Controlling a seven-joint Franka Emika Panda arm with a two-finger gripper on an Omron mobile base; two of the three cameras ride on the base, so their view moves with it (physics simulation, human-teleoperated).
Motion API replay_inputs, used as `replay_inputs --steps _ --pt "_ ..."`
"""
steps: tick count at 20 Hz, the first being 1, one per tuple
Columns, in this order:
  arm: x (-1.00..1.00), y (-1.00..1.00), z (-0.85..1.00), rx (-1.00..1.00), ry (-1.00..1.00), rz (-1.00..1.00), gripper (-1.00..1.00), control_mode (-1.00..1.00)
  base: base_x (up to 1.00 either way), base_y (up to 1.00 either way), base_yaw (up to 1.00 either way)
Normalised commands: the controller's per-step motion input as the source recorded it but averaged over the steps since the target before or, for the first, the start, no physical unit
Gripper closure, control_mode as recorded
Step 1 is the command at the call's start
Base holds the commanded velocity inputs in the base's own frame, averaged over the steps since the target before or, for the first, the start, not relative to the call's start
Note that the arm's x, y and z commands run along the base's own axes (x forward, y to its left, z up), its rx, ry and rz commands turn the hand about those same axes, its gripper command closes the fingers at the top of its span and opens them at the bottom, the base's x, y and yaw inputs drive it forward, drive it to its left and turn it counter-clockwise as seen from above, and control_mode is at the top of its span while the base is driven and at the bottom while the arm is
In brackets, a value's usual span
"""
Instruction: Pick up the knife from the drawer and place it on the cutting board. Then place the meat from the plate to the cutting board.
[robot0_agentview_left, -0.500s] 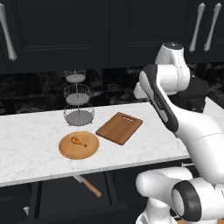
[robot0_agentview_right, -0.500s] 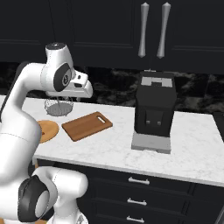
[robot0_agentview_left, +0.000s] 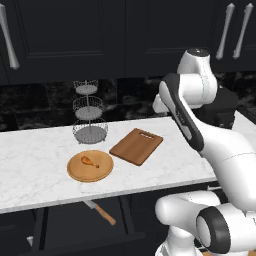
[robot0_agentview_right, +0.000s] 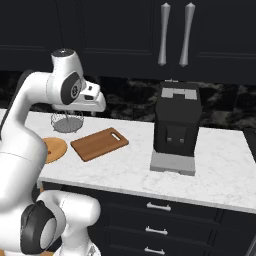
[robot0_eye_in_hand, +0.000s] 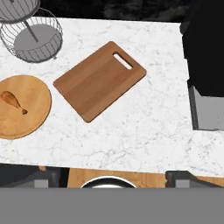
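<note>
Tool (robot0_eye_in_hand: 112, 177) gapes wide, empty, above the counter near the bare cutting board (robot0_eye_in_hand: 99, 80).

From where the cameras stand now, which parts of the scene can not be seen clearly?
- Knife, left base view: the blade's far end is hidden under the counter edge.
- Drawer, left base view: its dark inside hides any other contents.
- Plate, right base view: the arm covers its left part.
- Meat, hand view: too small for surface detail.
</note>
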Motion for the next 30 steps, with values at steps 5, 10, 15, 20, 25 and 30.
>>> replay_inputs --steps 5,10,15,20,25,30 --pt "-0.31 0.81 -0.20 0.00 0.01 -0.03 -1.00 -1.00 0.00 0.00 0.00" --pt "-0.51 1.00 -0.49 0.00 0.00 -0.02 -1.00 -1.00 0.00 0.00 0.00" --pt "-0.41 0.88 -0.89 0.12 0.00 0.00 -1.00 -1.00 0.00 0.00 0.00" --pt "-0.42 0.06 -1.00 0.45 0.00 0.00 -1.00 -1.00 0.00 0.00 0.00" --pt "-0.58 0.15 -0.69 0.15 0.00 -0.01 -1.00 -1.00 0.00 0.00 0.00" --pt "-0.49 0.49 -0.43 -0.01 0.04 -0.01 -1.00 -1.00 0.00 0.00 0.00"
